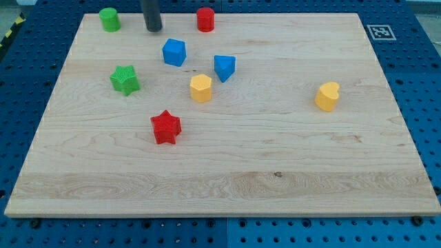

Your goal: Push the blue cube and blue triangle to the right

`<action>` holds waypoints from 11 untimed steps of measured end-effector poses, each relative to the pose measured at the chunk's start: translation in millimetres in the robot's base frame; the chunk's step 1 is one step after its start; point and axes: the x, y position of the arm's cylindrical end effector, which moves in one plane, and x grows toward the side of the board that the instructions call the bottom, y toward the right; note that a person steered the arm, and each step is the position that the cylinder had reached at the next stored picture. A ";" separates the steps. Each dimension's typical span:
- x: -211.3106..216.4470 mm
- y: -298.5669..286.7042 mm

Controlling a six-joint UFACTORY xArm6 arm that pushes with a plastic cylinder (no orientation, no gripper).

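My tip [153, 29] stands near the view's top edge of the desk [275, 179]; it is a bare rod with no gripper, so it holds nothing and touches no block. The blue cube [174, 52] lies just below and to the right of my tip. The blue triangle [224, 67] lies right of the blue cube and slightly lower, apart from it. A yellow block [200, 88] sits below the blue cube, near the triangle. To push well, I judge my tip should drop to the blue cube's left side, then drive right, steering above the yellow block.
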 end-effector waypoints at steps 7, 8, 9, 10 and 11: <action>50.6 19.1; 62.8 19.1; 80.9 32.5; 85.7 59.9; 94.3 85.1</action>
